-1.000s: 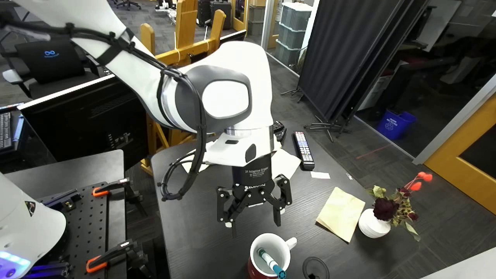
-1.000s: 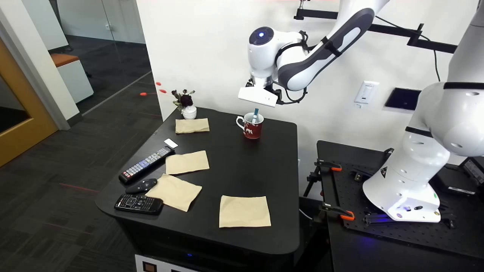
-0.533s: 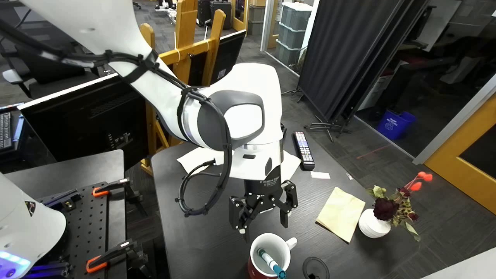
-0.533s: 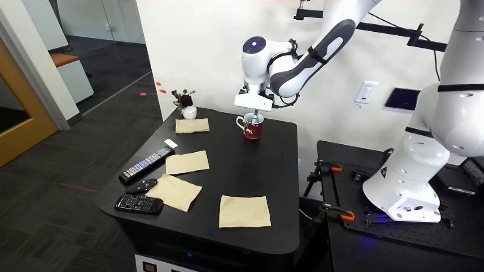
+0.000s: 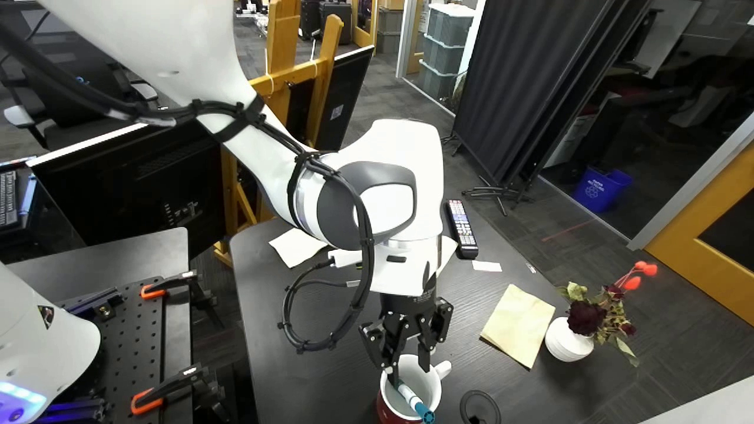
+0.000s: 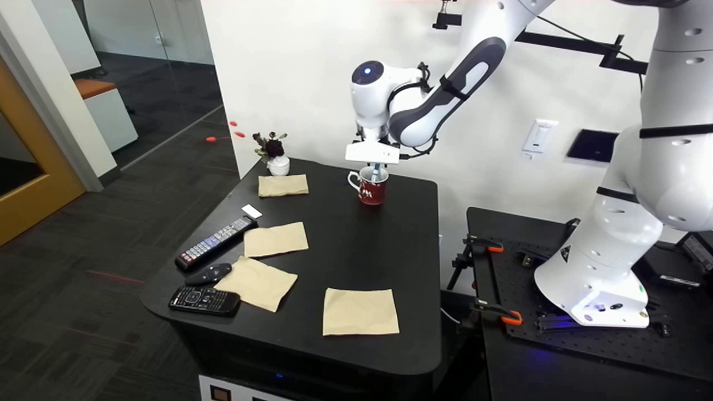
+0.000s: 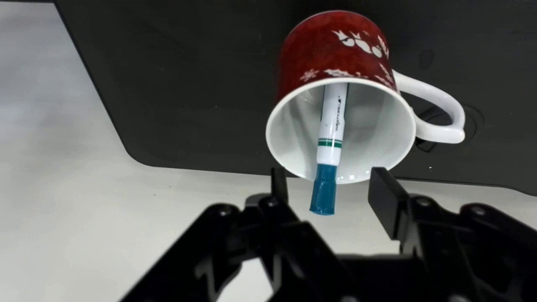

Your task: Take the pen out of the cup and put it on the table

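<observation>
The arm (image 6: pixel 473 72) slants down to a bent wrist (image 6: pixel 370 100), so the claw (image 7: pixel 329 176) points downward. Its fingers (image 7: pixel 386 201) stand apart, gripping nothing; below is the cup (image 7: pixel 335 58), the pen (image 7: pixel 332 121) leaning inside, teal cap (image 7: pixel 324 191) showing between the fingers.

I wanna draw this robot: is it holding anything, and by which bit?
Nothing is held: the gripper is open, with gaps either side of the blue cap of the pen.
</observation>
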